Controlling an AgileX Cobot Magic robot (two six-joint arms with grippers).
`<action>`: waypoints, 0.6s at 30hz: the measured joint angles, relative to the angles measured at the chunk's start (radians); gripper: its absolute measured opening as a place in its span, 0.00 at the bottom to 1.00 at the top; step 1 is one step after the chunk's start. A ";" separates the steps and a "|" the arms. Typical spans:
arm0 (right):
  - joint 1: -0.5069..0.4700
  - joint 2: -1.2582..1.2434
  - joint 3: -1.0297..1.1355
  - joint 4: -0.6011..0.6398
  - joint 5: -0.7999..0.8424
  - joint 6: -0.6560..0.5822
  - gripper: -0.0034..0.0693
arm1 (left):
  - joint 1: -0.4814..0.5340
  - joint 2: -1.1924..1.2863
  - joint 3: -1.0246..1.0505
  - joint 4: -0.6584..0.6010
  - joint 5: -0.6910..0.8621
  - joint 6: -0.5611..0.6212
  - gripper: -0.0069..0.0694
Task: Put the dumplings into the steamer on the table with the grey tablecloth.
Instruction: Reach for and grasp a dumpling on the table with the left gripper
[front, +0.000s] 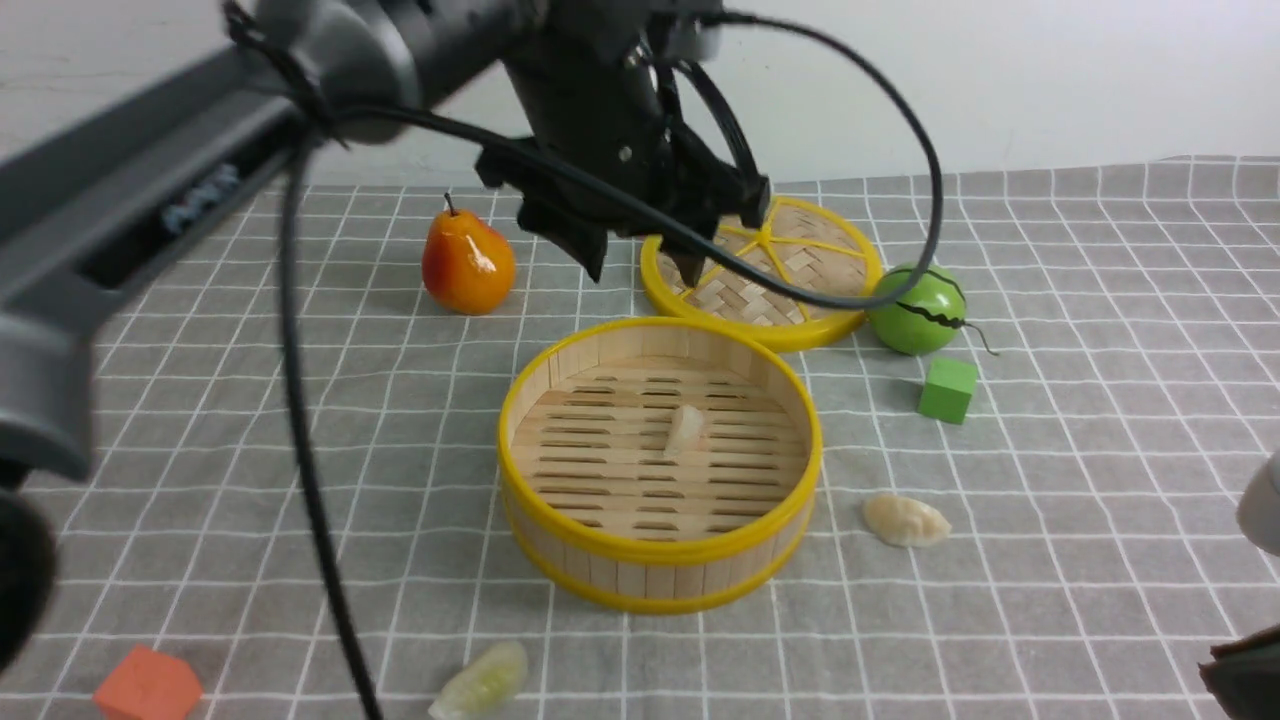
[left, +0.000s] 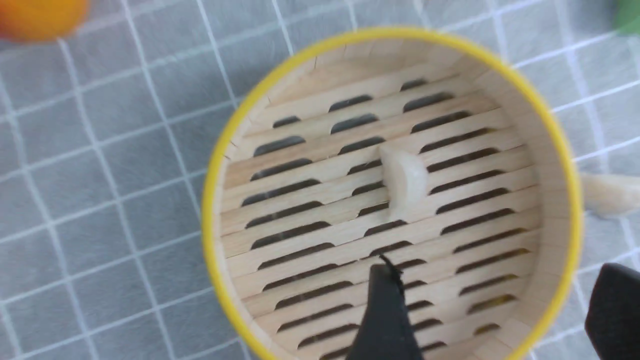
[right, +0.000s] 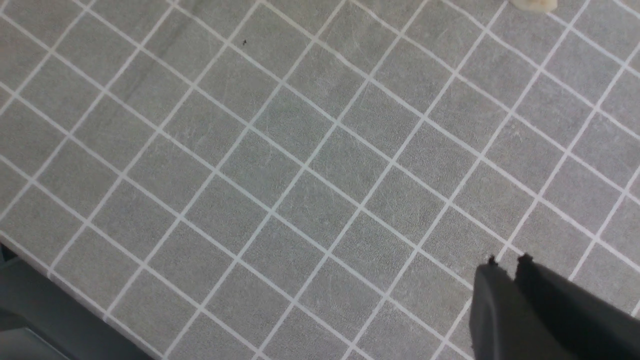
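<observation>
Release is over: left gripper (front: 642, 266) spread wide, empty, moving on toward the greenish dumpling. White dumpling (front: 685, 430) inside steamer, near centre. Right gripper (right: 509, 264) pinched together, nothing held, idle over grey tablecloth (right: 300, 175). Second white dumpling (front: 906, 521) on cloth just right of steamer; greenish dumpling (front: 482, 683) near front edge.

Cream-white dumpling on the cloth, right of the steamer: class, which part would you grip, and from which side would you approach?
Grip the cream-white dumpling across its plump middle, closing on its short width. Come from straight above: it lies flat on the grey tablecloth, its long axis running left to right, apart from the steamer, so a top-down approach looks unobstructed.
</observation>
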 joint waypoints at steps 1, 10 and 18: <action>0.000 0.000 0.000 0.001 -0.007 0.000 0.13 | 0.000 -0.040 0.026 0.000 0.003 0.001 0.74; 0.000 0.000 0.000 0.027 -0.042 0.002 0.14 | 0.000 -0.362 0.517 -0.007 0.008 0.011 0.74; 0.000 0.000 0.000 0.064 -0.044 0.002 0.15 | 0.000 -0.478 0.985 -0.067 -0.181 0.076 0.74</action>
